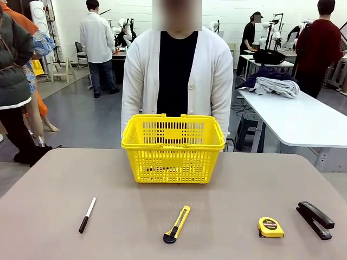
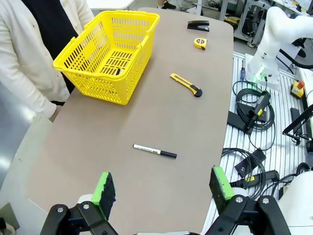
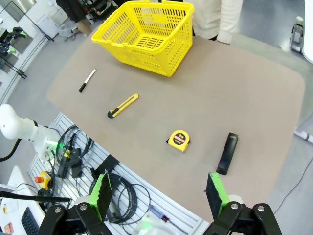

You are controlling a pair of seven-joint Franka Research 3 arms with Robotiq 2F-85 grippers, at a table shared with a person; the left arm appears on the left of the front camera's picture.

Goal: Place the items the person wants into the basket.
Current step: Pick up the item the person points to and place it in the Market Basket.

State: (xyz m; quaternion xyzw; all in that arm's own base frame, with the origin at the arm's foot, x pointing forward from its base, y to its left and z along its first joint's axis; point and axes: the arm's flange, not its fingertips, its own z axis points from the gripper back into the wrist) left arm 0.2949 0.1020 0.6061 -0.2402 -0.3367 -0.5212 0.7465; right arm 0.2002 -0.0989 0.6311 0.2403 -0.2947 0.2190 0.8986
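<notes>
Left wrist view: the left gripper (image 2: pixel 163 186) hangs high over the table (image 2: pixel 98 147) on the robot's side of the basket (image 2: pixel 110 54). Its green pads stand wide apart with nothing between them. The right gripper (image 3: pixel 159 193) is likewise spread and empty, well back from the basket.

Read this as the opening step: no item is gripped. The person (image 1: pixel 173 70) stands directly behind the basket with both arms down and is not pointing at anything.

Your probable next move is a descent on the marker (image 2: pixel 154 151):
- It lies nearest the left gripper, in front of the basket and to its left.
- Turn the wrist so the pads close across the slim barrel, not along it.
- Come down close to the table surface.

The marker has a white barrel and a black cap. It lies flat with the cap end away from the basket.

The tape measure (image 3: pixel 179 140) is a small square yellow case with a black label. It lies flat in front of the basket and to its right, between the utility knife (image 3: pixel 122 105) and the stapler (image 3: pixel 227 153).

A small dark object shows on the basket floor; you cannot identify it.
</notes>
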